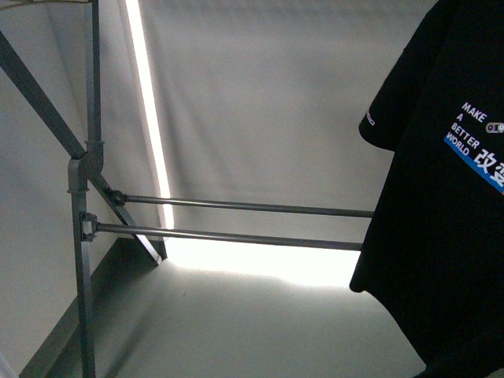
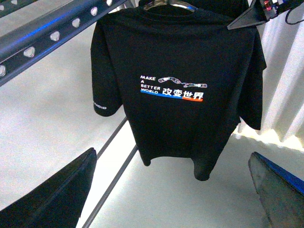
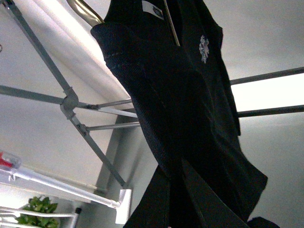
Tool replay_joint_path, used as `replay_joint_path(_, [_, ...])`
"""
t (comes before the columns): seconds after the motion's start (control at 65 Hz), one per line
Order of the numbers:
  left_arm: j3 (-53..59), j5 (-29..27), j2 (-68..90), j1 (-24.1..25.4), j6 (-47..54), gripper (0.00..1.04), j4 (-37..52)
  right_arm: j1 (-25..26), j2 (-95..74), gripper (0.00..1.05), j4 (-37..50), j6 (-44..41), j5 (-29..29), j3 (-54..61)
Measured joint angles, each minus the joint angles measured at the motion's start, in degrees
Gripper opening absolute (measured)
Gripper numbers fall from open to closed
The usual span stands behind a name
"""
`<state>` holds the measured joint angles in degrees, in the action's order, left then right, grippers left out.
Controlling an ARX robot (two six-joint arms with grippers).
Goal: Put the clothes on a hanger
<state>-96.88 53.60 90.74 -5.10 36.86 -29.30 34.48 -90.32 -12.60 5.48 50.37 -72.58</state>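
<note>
Now, the large black short-sleeved T-shirt with the white "MAKE A BETTER WORLD" print point(image 2: 180, 71) is up in the air, draped over the curved metal hanger point(image 3: 85, 12). Its shoulders are spread and its body falls straight down. What the hanger itself hangs from is out of frame.

From the body camera the shirt sits far over on the right-hand side, in front of the two thin grey horizontal rods point(image 1: 236, 207) of the grey metal rack frame point(image 1: 79, 197).

The left gripper point(image 2: 173, 154) is spread wide with nothing between its fingers point(image 2: 61, 194). It looks squarely at the printed side from well back, and the hem sits between the two tips in its view.

The right gripper point(image 3: 175, 166) is right in against the cloth on the side with the small chest logo and neck label. Its dark fingers point(image 3: 204, 199) merge with the dark fabric, so whether they pinch it I cannot tell.

So here is the key relation. The shirt's long axis runs vertically from collar to hem, straight ahead of the left fingers but apart from them. The right arm is clearly the nearer one. My read is that the hanging is nearly done, and any last tidy or let-go belongs to the right arm.
</note>
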Motion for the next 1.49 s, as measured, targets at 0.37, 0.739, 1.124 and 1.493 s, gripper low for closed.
replay_joint_path(0.37, [0.00,0.00,0.00,0.00,0.00,0.98,0.00,-2.89,-6.91,0.04,15.06,24.22,-3.37,-0.55])
replay_joint_path(0.739, [0.00,0.00,0.00,0.00,0.00,0.98,0.00,-5.95,-11.69,0.04,16.11,37.27,-8.13,-8.22])
replay_joint_path(1.124, [0.00,-0.02,0.00,-0.02,0.02,0.98,0.00,-8.81,-13.99,0.04,15.93,40.85,-12.17,-8.79])
replay_joint_path(1.493, [0.00,-0.02,0.00,0.00,0.02,0.98,0.00,-11.78,-11.50,0.44,22.53,43.69,-14.16,-3.54])
